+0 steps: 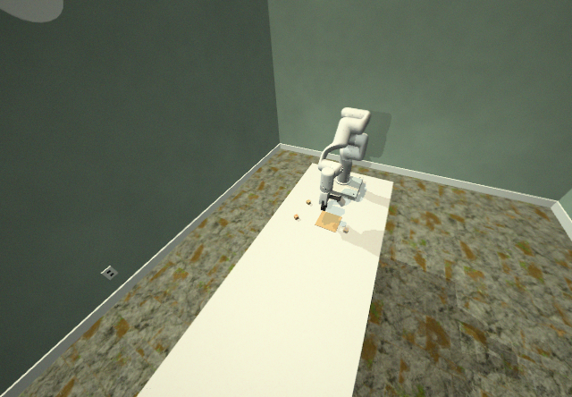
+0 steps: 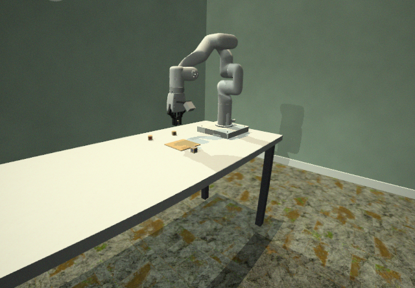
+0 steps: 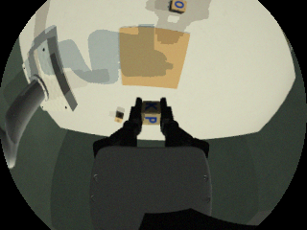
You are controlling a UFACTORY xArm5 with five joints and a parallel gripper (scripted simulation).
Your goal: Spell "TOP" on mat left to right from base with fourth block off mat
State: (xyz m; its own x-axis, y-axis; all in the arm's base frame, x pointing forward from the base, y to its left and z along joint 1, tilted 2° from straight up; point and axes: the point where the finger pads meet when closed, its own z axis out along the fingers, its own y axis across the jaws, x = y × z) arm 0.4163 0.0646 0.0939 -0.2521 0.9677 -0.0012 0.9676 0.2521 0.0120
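My gripper (image 1: pixel 323 206) (image 2: pixel 176 121) (image 3: pixel 151 104) is shut on a small wooden block (image 3: pixel 152 119) with a blue letter that looks like a P. It holds the block in the air over the table, short of the near edge of the tan mat (image 1: pixel 329 221) (image 2: pixel 181 144) (image 3: pixel 148 64). The mat lies flat with no block on it. A block (image 1: pixel 345 229) (image 2: pixel 193 150) (image 3: pixel 178 6) with a blue O lies just off the mat's far corner. Two more blocks lie off the mat: one (image 1: pixel 308 202) (image 2: pixel 174 132) (image 3: pixel 119 114) near the gripper, and another (image 1: pixel 296 217) (image 2: pixel 150 137) further out.
The robot's base plate (image 1: pixel 351 190) (image 2: pixel 222 130) stands at the end of the long white table (image 1: pixel 277 300) (image 2: pixel 83 178). The table's side edges run close to the mat and the blocks.
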